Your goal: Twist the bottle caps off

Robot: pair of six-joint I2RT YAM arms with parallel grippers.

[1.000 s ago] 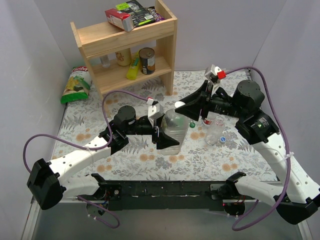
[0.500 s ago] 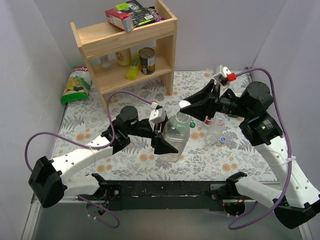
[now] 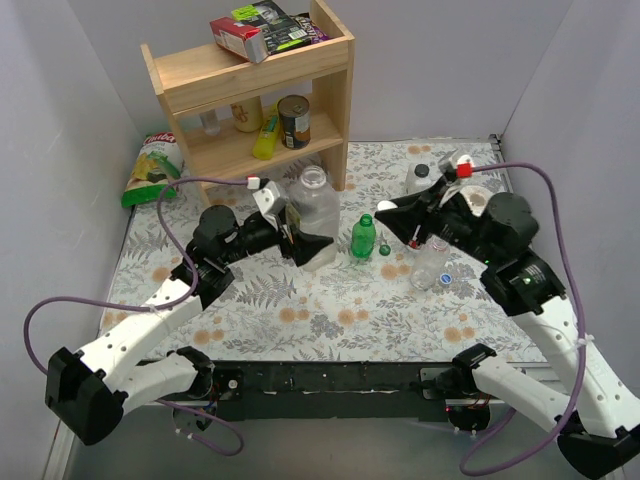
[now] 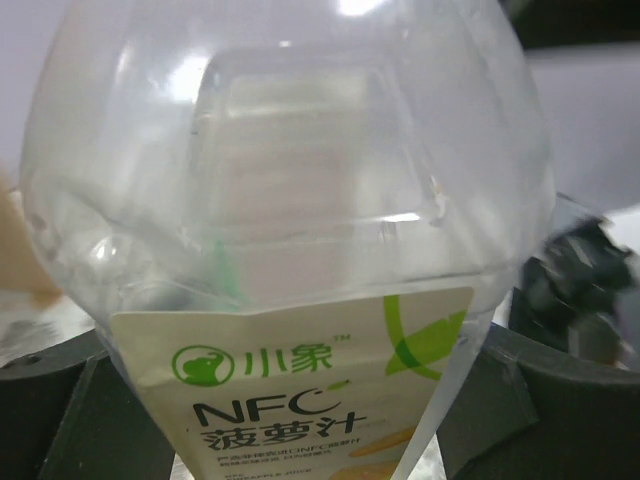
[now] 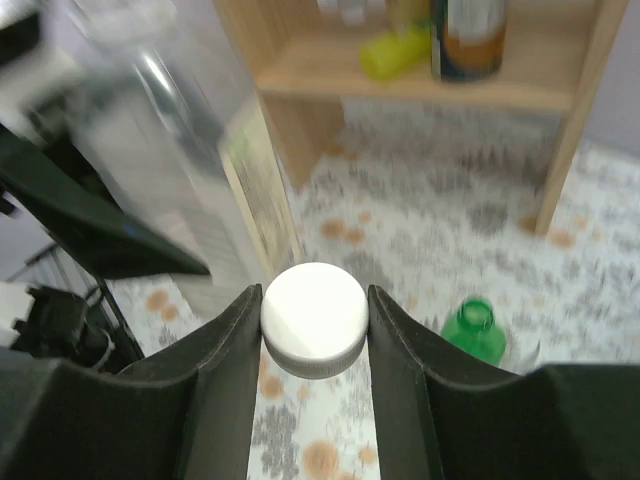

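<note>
A wooden shelf [image 3: 195, 62] stands at the back of the flower-patterned worktop [image 3: 330, 315]. On its top lie a red box [image 3: 238, 38] and a dark packet [image 3: 282, 22], touching. The lower board holds a tin can [image 3: 294, 121], a yellow bottle [image 3: 266, 133] lying down and a jar [image 3: 246, 113]. A green crisp bag [image 3: 152, 170] leans left of the shelf; an opaque white bottle [image 3: 420, 178] with a dark cap stands back right.

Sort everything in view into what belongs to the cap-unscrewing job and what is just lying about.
Job: large clear juice bottle in the left gripper; white cap in the right gripper; green bottle; small clear bottle; blue cap; white bottle with dark cap.
Lying about: wooden shelf, tin can, chip bag.
</note>
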